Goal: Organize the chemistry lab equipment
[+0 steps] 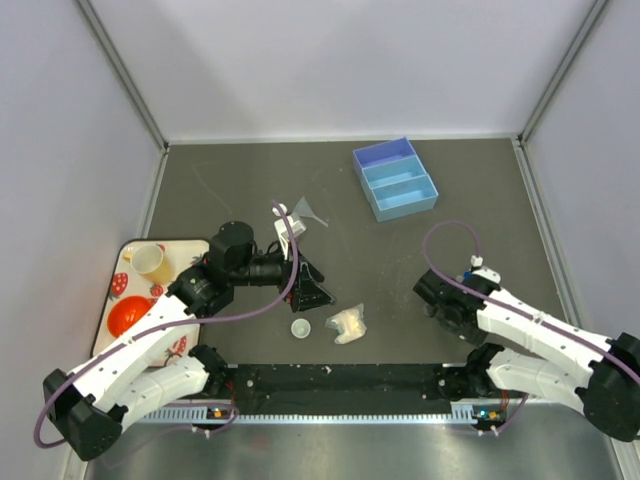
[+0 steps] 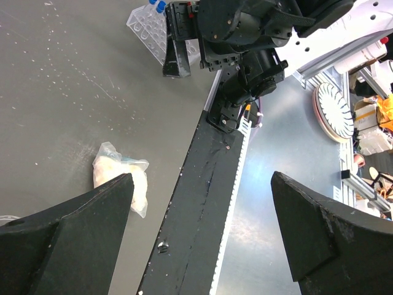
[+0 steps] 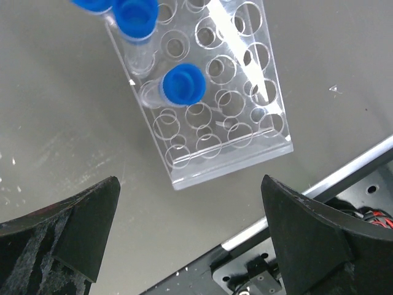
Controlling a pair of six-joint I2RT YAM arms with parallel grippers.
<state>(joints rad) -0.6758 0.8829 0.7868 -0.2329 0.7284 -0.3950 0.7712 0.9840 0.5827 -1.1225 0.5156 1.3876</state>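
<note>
A: Grippers?

B: Left gripper (image 2: 202,184) has its jaws wide apart with nothing between them. It hangs over the grey table near the centre. Right gripper (image 3: 190,203) is also spread wide and holds nothing. It's poised just above the tube rack (image 3: 209,92), not touching it.

A: What does the rack look like?

B: Clear acrylic block, rectangular, with rows of round holes. It's on the grey table (image 1: 240,180), and most holes are vacant. Three blue-capped tubes (image 3: 181,85) show in the right wrist view, all seated at one end. Tube bodies are clear, caps solid blue. The left wrist view also catches the rack, just beside the right arm's fingers.

A: The other pieces?

B: Packet (image 1: 348,324) is a pale yellowish lump in crinkled clear wrap, near the front edge at centre. Dish (image 1: 301,327) is small, white and round, just left of the packet and apart from it. Flask (image 1: 305,212) is tiny, clear and cone-shaped, further back, between the left gripper and the blue bins (image 1: 395,178). It is lying on its side.

A: Anything else?

B: Strawberry-print tray (image 1: 118,268) at far left, with the yellow cup (image 1: 150,260) and orange bowl (image 1: 130,315) on it.
</note>
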